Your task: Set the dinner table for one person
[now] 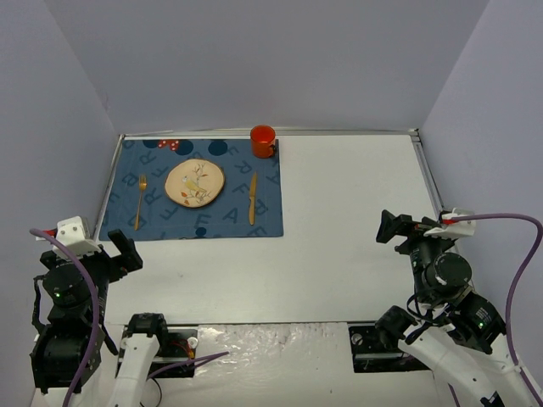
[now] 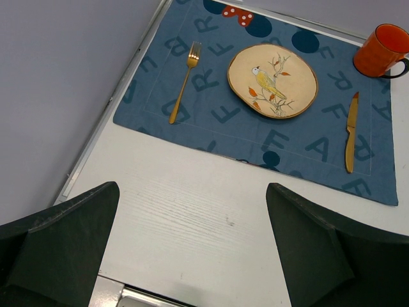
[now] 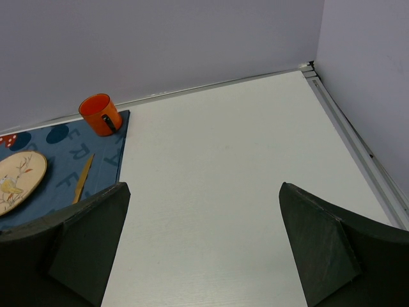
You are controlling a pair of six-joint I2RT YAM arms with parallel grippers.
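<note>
Jaws left and right wide apart, empty; fork [image 2: 184,82] in left wrist view, not right.

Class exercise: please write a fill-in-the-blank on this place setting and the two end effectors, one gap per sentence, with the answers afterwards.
1. The fork lies on the plate's ___ side.
2. The ___ mug stands at the placemat's far right corner.
3. The plate shows a painted ___ on a branch.
4. Both the left end effector and the right end effector are ___ and empty.
Answers: left; orange; bird; open.
</note>
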